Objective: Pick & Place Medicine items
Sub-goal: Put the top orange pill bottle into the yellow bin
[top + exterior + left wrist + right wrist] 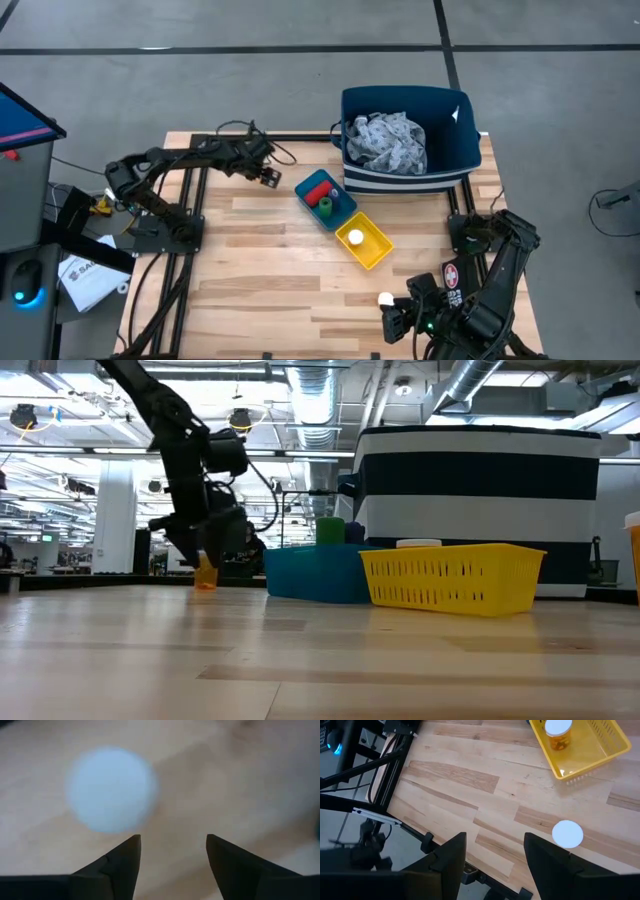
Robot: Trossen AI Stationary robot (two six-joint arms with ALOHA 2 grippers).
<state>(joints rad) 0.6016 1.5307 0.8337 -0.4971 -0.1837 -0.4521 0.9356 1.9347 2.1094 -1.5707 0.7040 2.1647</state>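
An orange pill bottle (pixel 206 576) stands upright on the table left of the blue tray (pixel 306 186); its white cap (pixel 111 790) shows blurred just beyond my left gripper (pixel 172 837), which hovers open over it, touching nothing. The blue tray holds red, green and purple-blue bandage rolls (pixel 326 206). The yellow tray (pixel 376 252) holds a white-capped pill bottle (pixel 558 732). Another white-capped bottle (pixel 567 833) stands on the table near the front edge, beside my open right gripper (pixel 495 836), which is raised above it.
A navy bin (pixel 455 150) with a grey-blue patterned cloth (pixel 388 142) stands at the far right, just behind the two trays. Bare wood lies between the trays and the table's near and left edges. Arm frames and cables sit along both sides.
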